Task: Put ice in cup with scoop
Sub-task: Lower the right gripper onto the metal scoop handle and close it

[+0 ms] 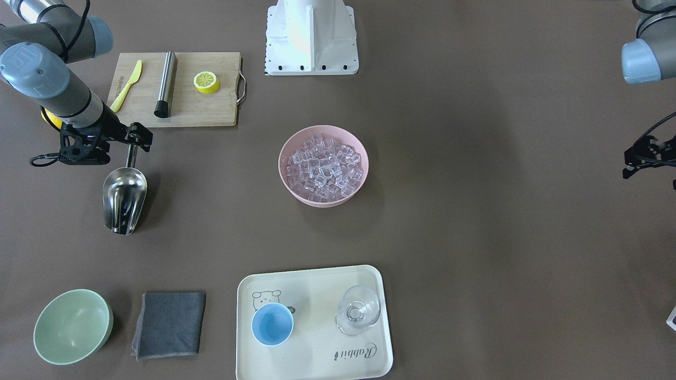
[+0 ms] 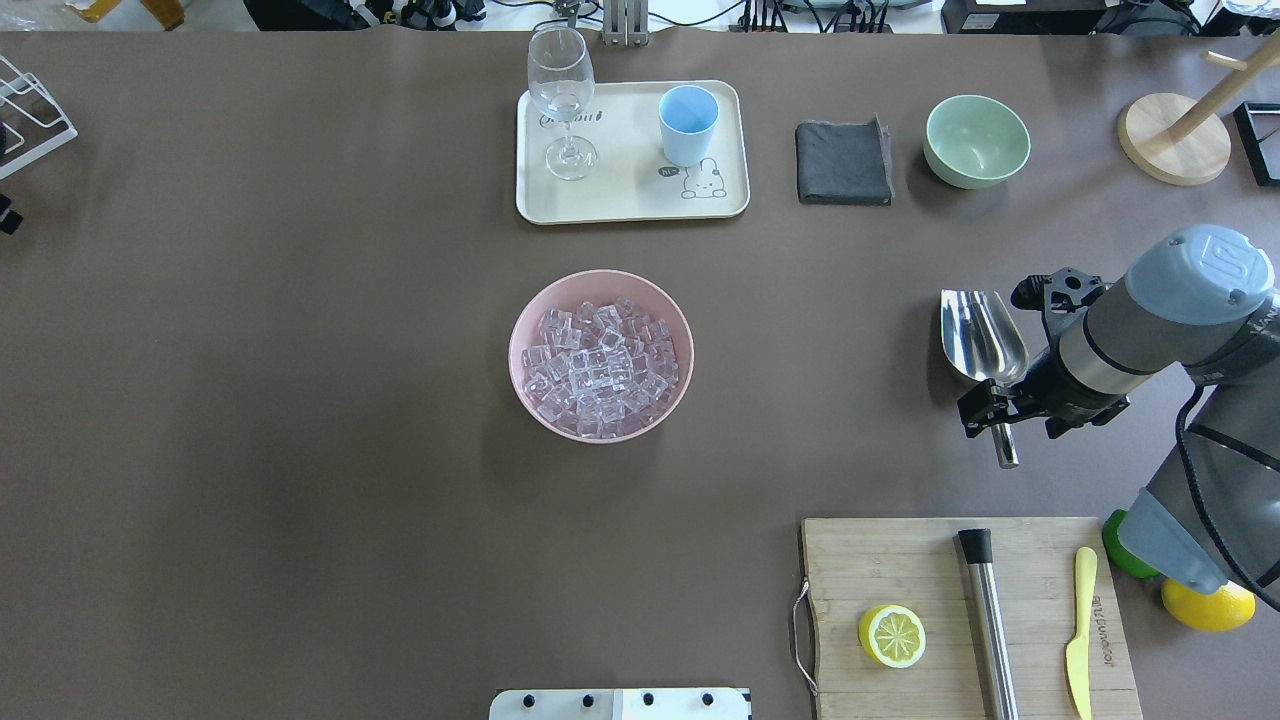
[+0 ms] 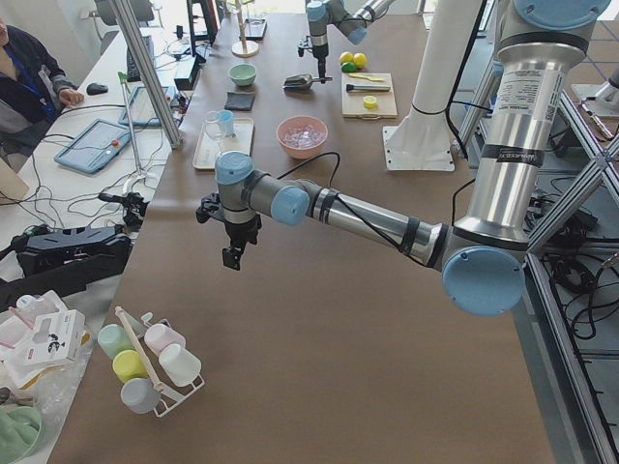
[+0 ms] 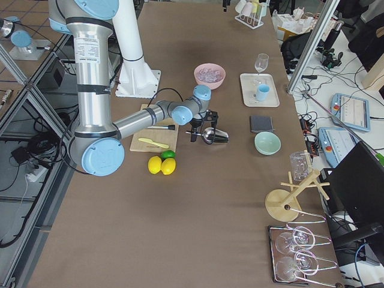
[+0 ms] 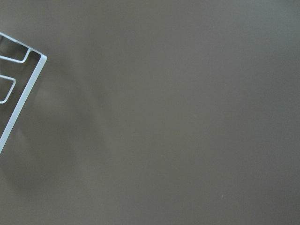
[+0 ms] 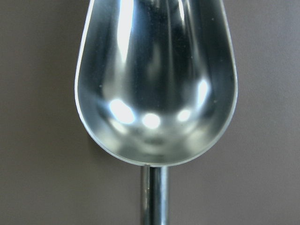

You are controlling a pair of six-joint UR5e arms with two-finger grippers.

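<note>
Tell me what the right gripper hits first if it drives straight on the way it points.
The scoop, at its handle: the right gripper points down over it. Whether it already touches the handle is unclear. Beneath that lies only the table.

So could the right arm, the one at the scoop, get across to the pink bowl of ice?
Probably yes. Only bare table lies between the right gripper, at the handle of the scoop, and the pink bowl of ice. The cutting board and cloth sit off to either side.
</note>
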